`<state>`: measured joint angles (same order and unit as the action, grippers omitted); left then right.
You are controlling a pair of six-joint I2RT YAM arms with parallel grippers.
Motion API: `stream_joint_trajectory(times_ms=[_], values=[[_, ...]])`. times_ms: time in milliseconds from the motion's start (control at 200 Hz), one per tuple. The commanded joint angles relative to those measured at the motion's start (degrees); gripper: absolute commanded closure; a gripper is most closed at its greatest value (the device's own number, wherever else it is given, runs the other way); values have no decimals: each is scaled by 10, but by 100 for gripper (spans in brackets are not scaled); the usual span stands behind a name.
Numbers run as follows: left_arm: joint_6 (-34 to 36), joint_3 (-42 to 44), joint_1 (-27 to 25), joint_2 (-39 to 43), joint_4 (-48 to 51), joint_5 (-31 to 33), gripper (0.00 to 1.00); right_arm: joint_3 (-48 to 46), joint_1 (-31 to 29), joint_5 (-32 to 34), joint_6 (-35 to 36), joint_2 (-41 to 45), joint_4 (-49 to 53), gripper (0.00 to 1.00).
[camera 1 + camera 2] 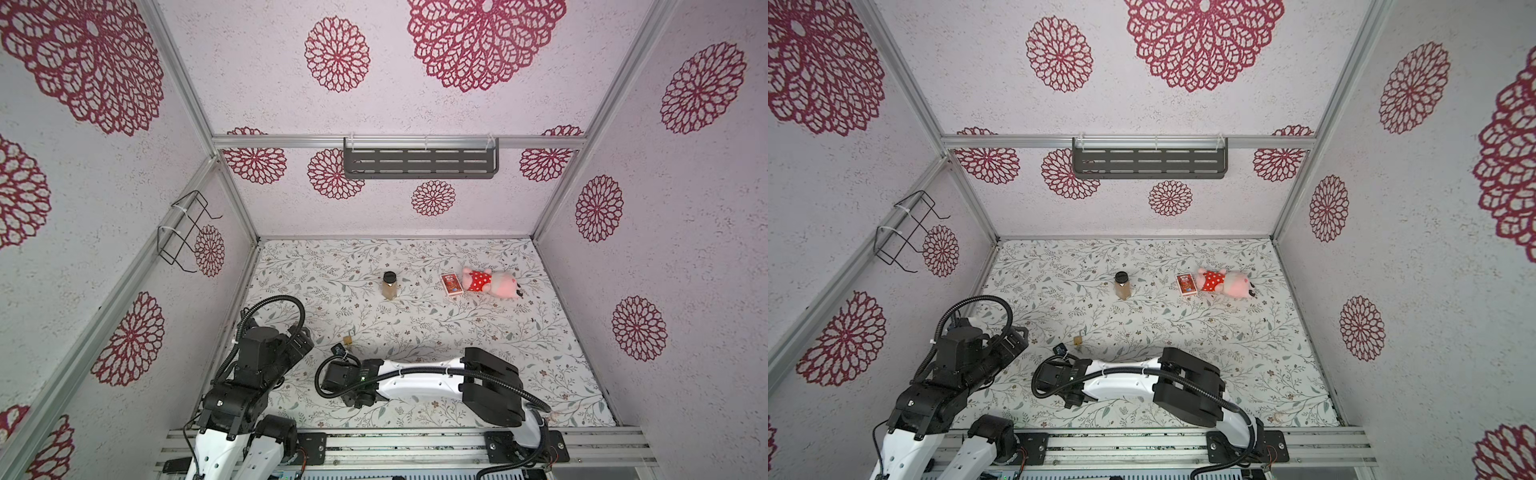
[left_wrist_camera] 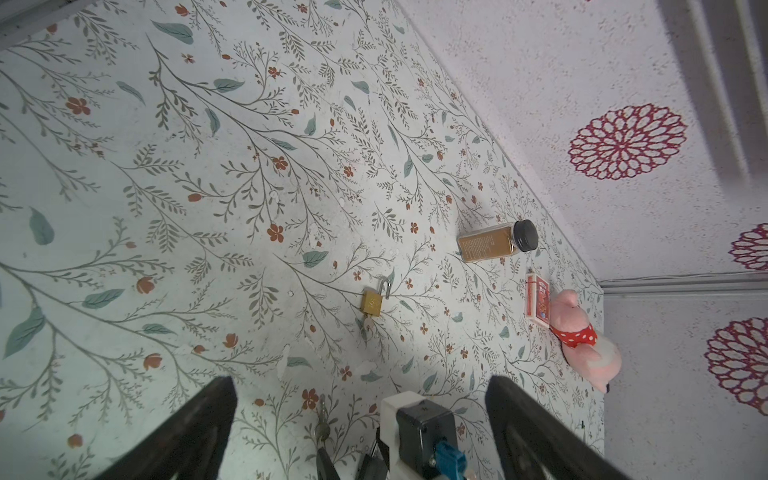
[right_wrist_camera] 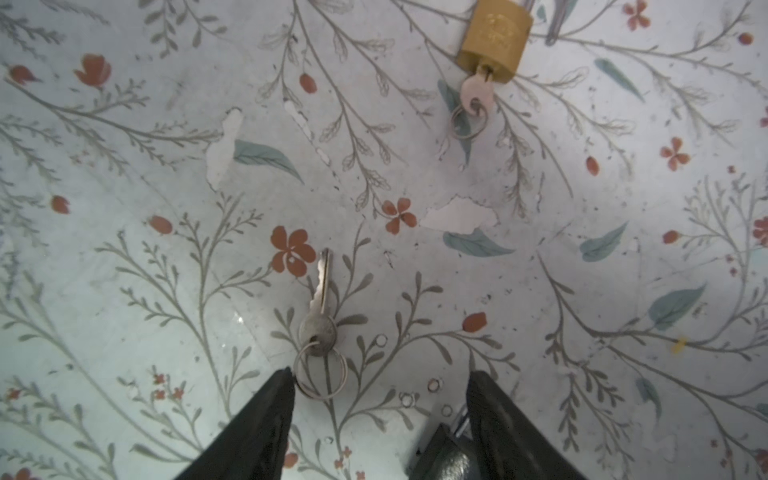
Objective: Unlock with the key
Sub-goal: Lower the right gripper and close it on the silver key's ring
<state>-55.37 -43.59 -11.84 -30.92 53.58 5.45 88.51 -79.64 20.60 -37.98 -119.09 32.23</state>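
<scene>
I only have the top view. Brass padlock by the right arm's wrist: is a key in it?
Observer: Yes. The right wrist view shows a key seated in the brass padlock.
Operator: Shackle?
Observer: In the left wrist view the shackle looks open, one end free of the body.
Operator: Right fingers holding anything?
Observer: No. The right gripper is open; a second key lies on the table just ahead of its fingers.

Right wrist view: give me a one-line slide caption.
Open right gripper beside a loose silver key on a ring; beyond it, a small brass padlock with another key inserted.
</scene>
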Motion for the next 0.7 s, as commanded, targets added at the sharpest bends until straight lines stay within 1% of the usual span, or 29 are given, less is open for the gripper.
stream_joint_trajectory(times_ms=[0,75,160,295,445,695], values=[[-9,11,4,-1,-17,-3,2,-2,3,-23,30,36,-18,34],[-10,12,4,2,-16,0,3,1,5,-31,38,29,-23,37],[-10,11,4,7,-13,1,3,6,8,-33,48,22,-18,37],[-8,11,4,9,-8,4,3,4,8,-45,65,14,-31,41],[-10,20,4,6,-21,-2,3,32,8,-43,79,-12,-8,44],[-17,22,5,6,-22,4,2,23,8,-52,88,-21,-17,52]])
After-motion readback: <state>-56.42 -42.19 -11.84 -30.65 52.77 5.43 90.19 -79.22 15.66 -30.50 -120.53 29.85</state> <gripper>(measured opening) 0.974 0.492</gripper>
